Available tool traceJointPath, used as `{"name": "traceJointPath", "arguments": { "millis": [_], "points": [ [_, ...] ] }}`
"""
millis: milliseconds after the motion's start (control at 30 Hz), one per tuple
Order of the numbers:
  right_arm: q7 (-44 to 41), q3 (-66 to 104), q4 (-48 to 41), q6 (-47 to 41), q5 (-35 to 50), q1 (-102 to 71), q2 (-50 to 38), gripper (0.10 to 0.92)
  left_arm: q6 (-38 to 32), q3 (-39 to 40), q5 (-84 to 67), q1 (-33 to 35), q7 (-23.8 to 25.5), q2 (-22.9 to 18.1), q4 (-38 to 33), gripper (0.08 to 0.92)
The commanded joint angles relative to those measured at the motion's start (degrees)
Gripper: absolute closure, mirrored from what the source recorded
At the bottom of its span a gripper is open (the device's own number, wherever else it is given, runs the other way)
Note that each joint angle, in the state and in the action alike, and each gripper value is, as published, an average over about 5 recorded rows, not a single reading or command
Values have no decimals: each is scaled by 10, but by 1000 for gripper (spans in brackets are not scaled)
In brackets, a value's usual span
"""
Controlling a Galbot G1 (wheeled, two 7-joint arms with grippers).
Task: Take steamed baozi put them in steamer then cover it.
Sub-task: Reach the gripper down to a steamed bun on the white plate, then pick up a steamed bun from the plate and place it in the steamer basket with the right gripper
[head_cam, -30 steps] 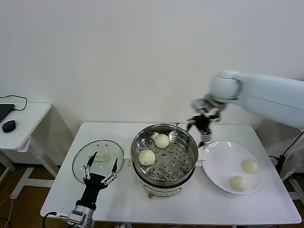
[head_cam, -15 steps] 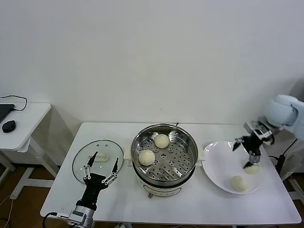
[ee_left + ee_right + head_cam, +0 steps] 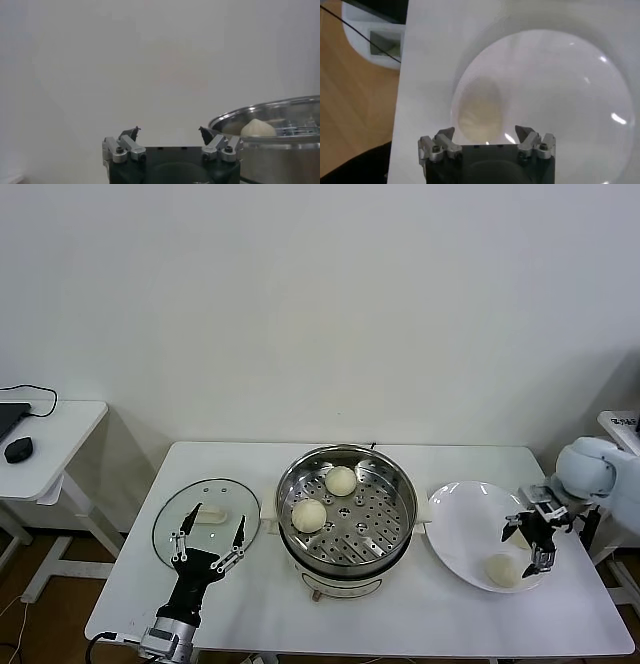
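The steel steamer (image 3: 400, 484) stands mid-table on its cream base with two baozi (image 3: 341, 480) (image 3: 309, 515) on its perforated tray. My right gripper (image 3: 530, 544) hangs open low over the white plate (image 3: 465, 519), just above one baozi (image 3: 479, 110) that lies ahead of its spread jaws (image 3: 485, 135). Another baozi (image 3: 500, 570) lies beside it on the plate. The glass cover (image 3: 205, 509) lies flat on the table's left. My left gripper (image 3: 207, 539) hangs open high above the table, holding nothing. In the left wrist view the gripper (image 3: 169, 132) faces the wall, with the steamer rim (image 3: 270, 112) and a baozi (image 3: 258, 128) off to the right.
A small side desk (image 3: 50, 454) with a black mouse (image 3: 18, 449) stands off to the left. The plate lies close to the table's right edge, with wooden floor (image 3: 350, 100) and a white box below. A white wall rises behind the table.
My right arm has swung from behind the steamer across to the plate and dropped low over a baozi there. The left arm, cover and steamer have stayed put.
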Motion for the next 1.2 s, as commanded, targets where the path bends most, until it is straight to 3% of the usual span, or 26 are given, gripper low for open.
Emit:
{"name": "traceJointPath", "arguments": {
  "millis": [33, 333, 567, 767, 1200],
  "points": [
    [10, 44, -34, 3, -15, -73, 17, 203, 0, 1, -1, -1, 0, -3, 4, 177],
    [15, 69, -52, 3, -16, -95, 30, 215, 2, -7, -1, 0, -1, -3, 1, 177],
    [11, 45, -37, -1, 0, -51, 27, 361, 4, -7, -2, 0, -1, -3, -3, 177],
    [-9, 13, -1, 10, 14, 47, 22, 404, 7, -1, -2, -1, -1, -3, -5, 177],
    [-23, -133, 123, 202, 50, 395, 158, 406, 7, -1, -2, 3, -2, 2, -18, 177]
  ]
}}
